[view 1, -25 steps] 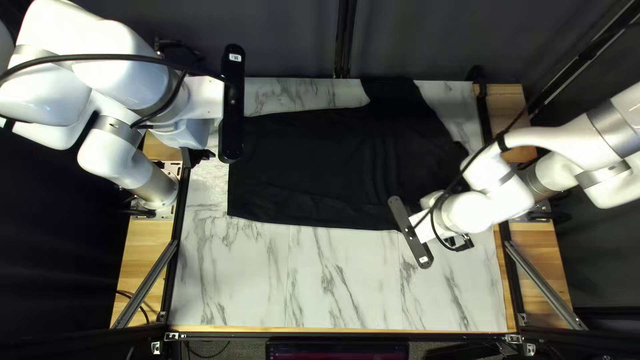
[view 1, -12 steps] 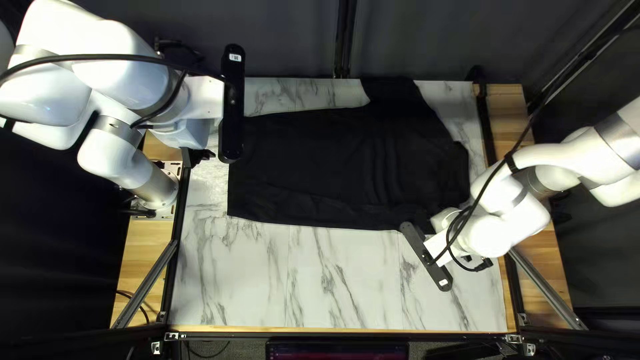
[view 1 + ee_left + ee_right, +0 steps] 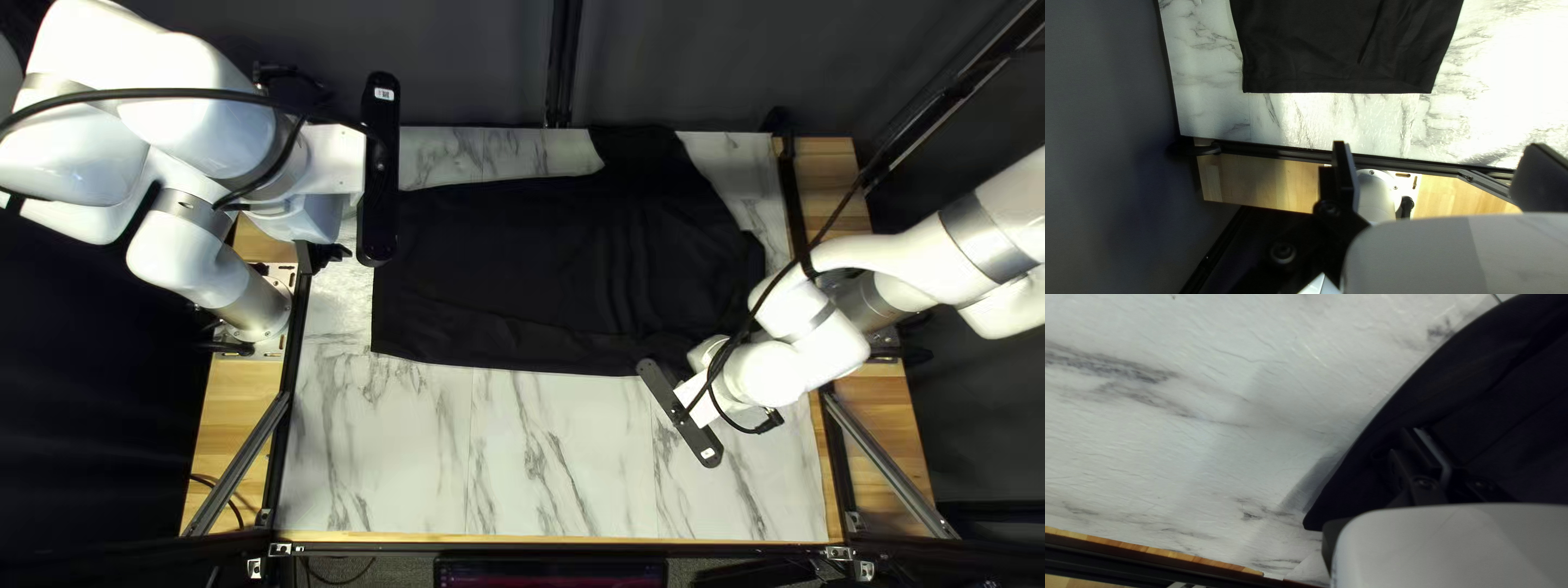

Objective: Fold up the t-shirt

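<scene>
**Black t-shirt [image 3: 523, 261] spread, rippled, on marbled surface [image 3: 544, 468]**

One sleeve [image 3: 644, 147] reaches the far edge. Right claw [image 3: 713, 359], arm bent, is over the shirt's near-right edge; grip cannot be told. Left claw [image 3: 324, 254], released and wide, is at the left rim. Left wrist view shows the whole hem [image 3: 1339, 89], partly arm-hidden in top left view.

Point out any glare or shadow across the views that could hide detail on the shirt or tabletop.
Left wrist view: glare washes out the tabletop to one side of the shirt; right wrist view: a soft shadow lies on the tabletop along the shirt's edge, and the shirt is very dark, with few folds readable; top left view: faint folds show in the black cloth.
</scene>
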Available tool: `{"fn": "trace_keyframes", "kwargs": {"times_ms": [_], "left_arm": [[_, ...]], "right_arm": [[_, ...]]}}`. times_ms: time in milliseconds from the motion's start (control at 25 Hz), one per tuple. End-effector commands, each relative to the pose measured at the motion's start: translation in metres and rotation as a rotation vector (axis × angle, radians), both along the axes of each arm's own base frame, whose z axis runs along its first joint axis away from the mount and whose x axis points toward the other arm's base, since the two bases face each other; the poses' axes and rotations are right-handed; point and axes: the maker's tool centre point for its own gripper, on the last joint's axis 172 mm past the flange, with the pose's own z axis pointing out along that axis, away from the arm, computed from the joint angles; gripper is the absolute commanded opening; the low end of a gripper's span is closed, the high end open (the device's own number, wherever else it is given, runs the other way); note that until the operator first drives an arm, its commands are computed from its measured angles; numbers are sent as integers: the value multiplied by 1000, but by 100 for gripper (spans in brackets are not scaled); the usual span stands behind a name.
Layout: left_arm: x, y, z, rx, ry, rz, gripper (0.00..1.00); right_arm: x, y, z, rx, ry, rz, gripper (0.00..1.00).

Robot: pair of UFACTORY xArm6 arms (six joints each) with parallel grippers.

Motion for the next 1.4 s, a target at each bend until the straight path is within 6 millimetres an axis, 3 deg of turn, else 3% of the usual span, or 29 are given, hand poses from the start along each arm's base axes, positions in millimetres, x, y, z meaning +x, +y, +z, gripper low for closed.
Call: {"fn": "trace_keyframes", "kwargs": {"times_ms": [40, 720, 800, 920, 960, 1000, 1040, 1400], "left_arm": [[0, 0, 0, 0, 0, 0, 100], [0, 0, 0, 0, 0, 0, 100], [0, 0, 0, 0, 0, 0, 100], [0, 0, 0, 0, 0, 0, 100], [0, 0, 0, 0, 0, 0, 100], [0, 0, 0, 0, 0, 0, 100], [0, 0, 0, 0, 0, 0, 100], [0, 0, 0, 0, 0, 0, 100]], "right_arm": [[1, 1, 2, 4, 1, -5, 100], [-2, 0, -4, 19, 10, -16, 100], [-2, 0, -5, 19, 12, -17, 95], [-3, 0, -8, 22, 15, -19, 79], [-3, 0, -8, 23, 16, -20, 51], [-3, -1, -8, 24, 17, -20, 32], [-3, -1, -9, 24, 17, -21, 5], [-4, -3, -9, 25, 18, -21, 0]]}}
